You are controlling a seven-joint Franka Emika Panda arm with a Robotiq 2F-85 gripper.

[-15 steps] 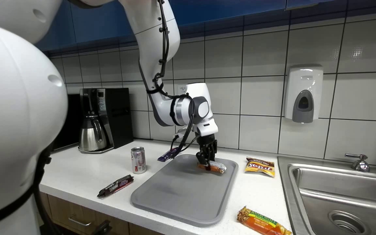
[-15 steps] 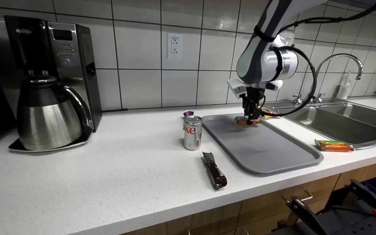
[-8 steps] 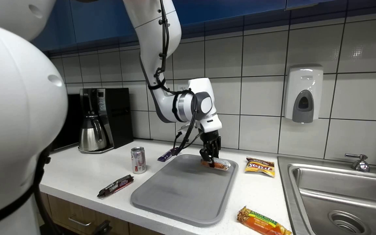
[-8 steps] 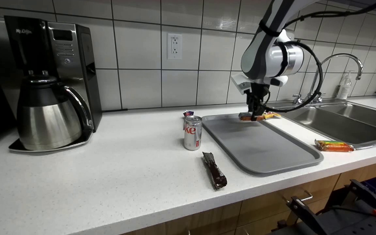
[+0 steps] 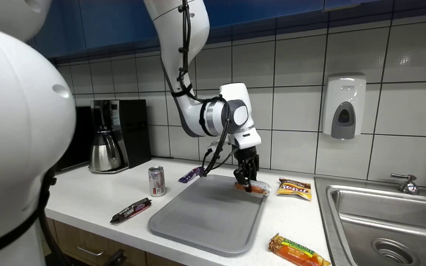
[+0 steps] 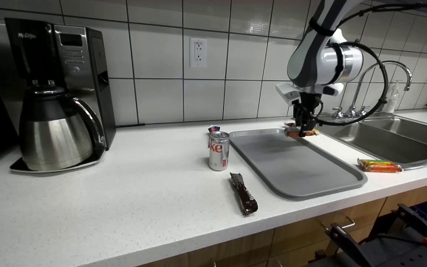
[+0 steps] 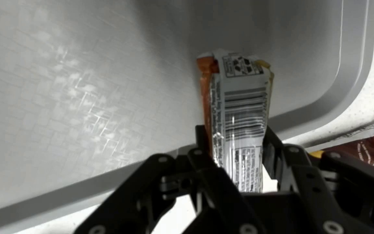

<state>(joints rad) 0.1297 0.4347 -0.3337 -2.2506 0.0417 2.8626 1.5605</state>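
The black jointed claw, pinching an orange-and-silver wrapped oblong bar, has shifted nearer the yellow-and-brown plastic packet. The bar's silver, barcoded side faces up.

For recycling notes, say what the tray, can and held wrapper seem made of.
Tray: probably plastic, satin grey; soft glare, faint pattern. Can: likely aluminium; shiny silver, bright highlights. Wrapper in the gripper: seemingly plastic film, glossy; bright streaks, creased end.

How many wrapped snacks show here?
5: the barcoded bar in the fingers; the purple bar and dark bar near the can; the yellow packet and Nature Valley bar between tray and sink. The arm may hide others.
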